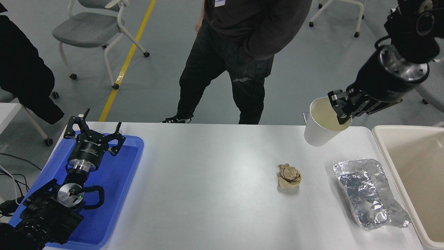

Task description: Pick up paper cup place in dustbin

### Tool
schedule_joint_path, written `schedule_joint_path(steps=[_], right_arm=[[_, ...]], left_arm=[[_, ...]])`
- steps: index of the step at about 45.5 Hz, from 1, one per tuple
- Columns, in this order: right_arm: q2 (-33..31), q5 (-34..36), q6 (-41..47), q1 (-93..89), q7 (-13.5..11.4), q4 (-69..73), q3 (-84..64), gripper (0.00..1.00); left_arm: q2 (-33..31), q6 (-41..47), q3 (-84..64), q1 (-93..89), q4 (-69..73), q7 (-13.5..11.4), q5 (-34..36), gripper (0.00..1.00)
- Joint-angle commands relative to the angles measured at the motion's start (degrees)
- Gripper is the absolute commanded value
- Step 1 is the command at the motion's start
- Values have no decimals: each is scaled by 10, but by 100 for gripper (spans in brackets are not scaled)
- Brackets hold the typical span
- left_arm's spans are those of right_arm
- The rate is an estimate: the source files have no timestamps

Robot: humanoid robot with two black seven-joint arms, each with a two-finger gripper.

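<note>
The white paper cup [321, 125] with a cream inside hangs tilted in the air near the table's far right edge. My right gripper [341, 109] is shut on its rim and comes in from the upper right. The cream-beige dustbin [380, 137] stands at the right edge, to the right of and below the cup. My left gripper [93, 130] is open and parked over the blue tray [121, 173] at the lower left.
A crumpled brown paper ball [289, 176] lies on the white table [208, 180]. A crumpled foil sheet [367, 192] lies beside the dustbin. A person [242, 45] in dark clothes stands at the far edge. Chairs stand on the floor behind.
</note>
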Motion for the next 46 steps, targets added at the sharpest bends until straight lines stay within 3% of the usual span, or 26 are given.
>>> schedule_joint_path(steps=[1, 6, 12, 13, 15, 23, 33, 46], right_arm=[[-27, -65, 4, 23, 1, -5, -75, 0], [-119, -152, 4, 12, 1, -26, -98, 0], [-254, -319, 4, -29, 2, -88, -92, 0], [-309, -367, 4, -47, 2, -120, -86, 0], [-354, -406, 4, -66, 3, -151, -73, 0], [-475, -458, 4, -247, 6, -294, 58, 0], [-474, -458, -142, -589, 9, -415, 290, 0], [-377, -450, -276, -894, 8, -526, 516, 0]], left_arm=[[1, 0, 0, 0, 1, -1, 0, 100], [2, 0, 1, 0, 1, -1, 0, 100], [2, 0, 1, 0, 1, -1, 0, 100], [2, 0, 1, 0, -1, -1, 0, 100], [2, 0, 1, 0, 1, -1, 0, 100], [2, 0, 1, 0, 1, -1, 0, 100], [2, 0, 1, 0, 1, -1, 0, 100], [2, 0, 1, -1, 1, -1, 0, 100]])
